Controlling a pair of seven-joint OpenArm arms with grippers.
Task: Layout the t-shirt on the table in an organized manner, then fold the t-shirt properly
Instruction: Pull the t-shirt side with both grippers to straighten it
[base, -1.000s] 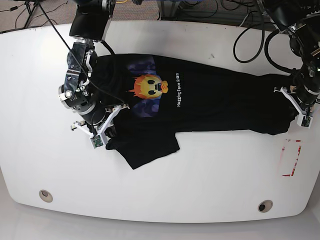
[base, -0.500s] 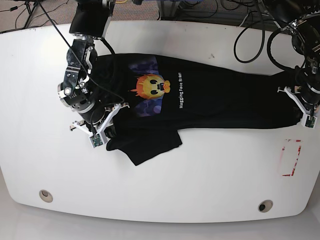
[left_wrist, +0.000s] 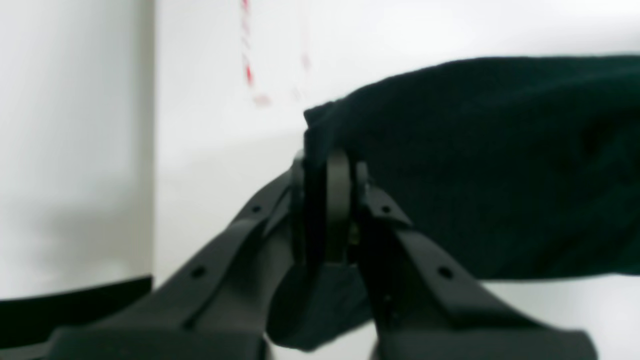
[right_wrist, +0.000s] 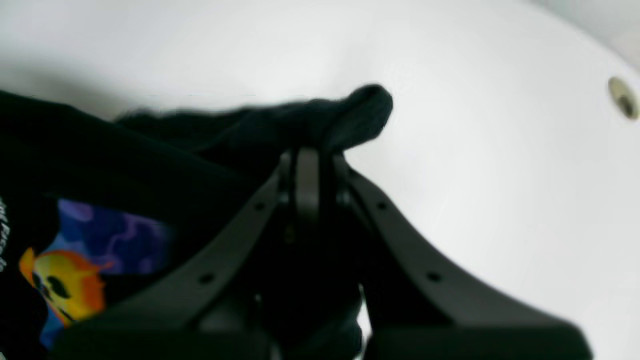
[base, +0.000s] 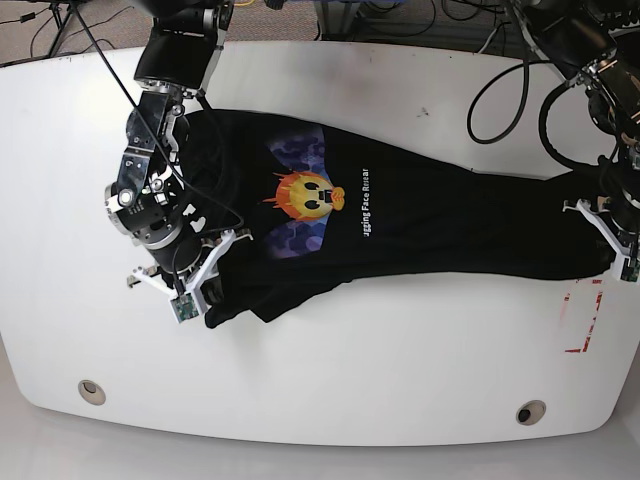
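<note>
The black t-shirt (base: 430, 215) lies stretched lengthwise across the white table (base: 380, 370), its yellow-orange emoji face (base: 310, 195) and white lettering facing up. My right gripper (base: 205, 290), on the left of the base view, is shut on a bunched edge of the shirt (right_wrist: 345, 117). My left gripper (base: 612, 262), on the right of the base view, is shut on the shirt's other end (left_wrist: 450, 150). The cloth hangs taut between them. The emoji also shows in the right wrist view (right_wrist: 65, 285).
A red-outlined rectangle mark (base: 583, 315) lies near my left gripper. Two round grommet holes (base: 91, 390) (base: 530, 412) sit near the table's front edge. Black cables (base: 500, 70) trail over the back edge.
Both grippers have pulled apart, the left toward the right edge, the right toward the front. The shirt has stretched longer, and the loose flap near the right gripper has drawn in and narrowed.
</note>
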